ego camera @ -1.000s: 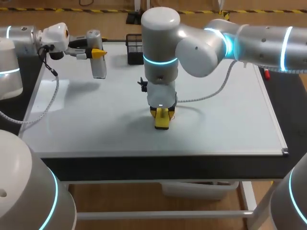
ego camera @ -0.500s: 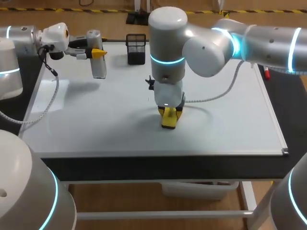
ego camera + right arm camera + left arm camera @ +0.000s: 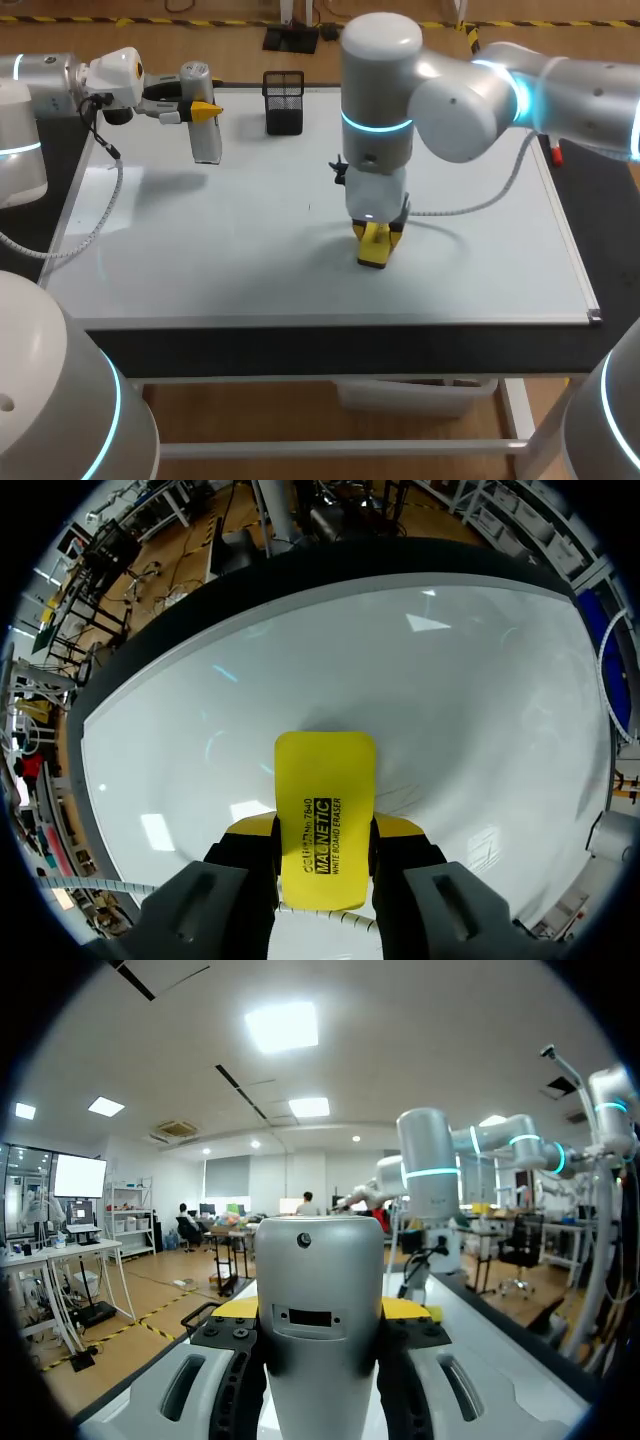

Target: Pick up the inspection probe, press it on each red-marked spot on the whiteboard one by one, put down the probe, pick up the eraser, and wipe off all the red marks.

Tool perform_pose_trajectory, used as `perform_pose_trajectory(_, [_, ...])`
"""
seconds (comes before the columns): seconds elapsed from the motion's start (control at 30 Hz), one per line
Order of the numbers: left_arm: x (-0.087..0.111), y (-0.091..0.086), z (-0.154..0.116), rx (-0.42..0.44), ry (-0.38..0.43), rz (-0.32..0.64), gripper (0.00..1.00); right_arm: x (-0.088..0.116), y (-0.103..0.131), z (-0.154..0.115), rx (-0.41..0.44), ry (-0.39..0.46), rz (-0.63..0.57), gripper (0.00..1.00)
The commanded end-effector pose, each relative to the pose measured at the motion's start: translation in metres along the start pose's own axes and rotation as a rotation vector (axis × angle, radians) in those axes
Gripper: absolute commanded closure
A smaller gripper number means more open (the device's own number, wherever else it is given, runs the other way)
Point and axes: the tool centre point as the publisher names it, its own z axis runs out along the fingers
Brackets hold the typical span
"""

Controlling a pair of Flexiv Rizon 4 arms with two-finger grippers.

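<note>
The whiteboard (image 3: 180, 250) under my right gripper (image 3: 374, 243) shows no red marks that I can see, so I judge the pressing done and the wiping nearly finished. My left gripper (image 3: 200, 106) is closed on the grey probe (image 3: 205, 140), which reaches down below it and is not yet put down. My right gripper clamps the yellow eraser (image 3: 325, 780), a flat rounded block set against the whiteboard beneath it.

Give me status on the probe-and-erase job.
Done, apparently: no red marks show on the whiteboard, only faint streaks beside the eraser. In hand: the right gripper is shut on the eraser, low at the board near its middle. Left: the left gripper is shut on the probe, held above the board's far left corner, not put down.
</note>
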Motion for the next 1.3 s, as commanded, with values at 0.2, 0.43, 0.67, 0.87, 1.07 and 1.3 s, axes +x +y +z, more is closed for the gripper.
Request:
perform_pose_trajectory(0.2, [0.001, -0.001, 0.0, -0.001, -0.004, 0.002, 1.0, 0.005, -0.002, -0.009, 0.019, -0.026, -0.002, 1.0])
perform_pose_trajectory(0.43, [0.001, -0.001, 0.0, -0.001, -0.004, 0.002, 1.0, 0.003, -0.01, -0.033, 0.025, -0.064, -0.016, 1.0])
perform_pose_trajectory(0.67, [0.001, -0.001, 0.0, -0.001, -0.004, 0.002, 1.0, -0.003, -0.025, -0.046, 0.035, -0.069, -0.038, 1.0])
perform_pose_trajectory(0.87, [0.001, -0.001, 0.0, -0.001, -0.004, 0.002, 1.0, -0.01, -0.044, -0.055, 0.023, -0.045, -0.061, 1.0])
perform_pose_trajectory(1.07, [0.001, -0.001, 0.0, -0.001, -0.004, 0.002, 1.0, -0.02, -0.072, -0.065, 0.033, -0.015, -0.086, 1.0])
perform_pose_trajectory(1.3, [0.001, -0.001, 0.0, -0.001, -0.004, 0.002, 1.0, -0.02, -0.076, -0.066, 0.033, -0.013, -0.087, 1.0])
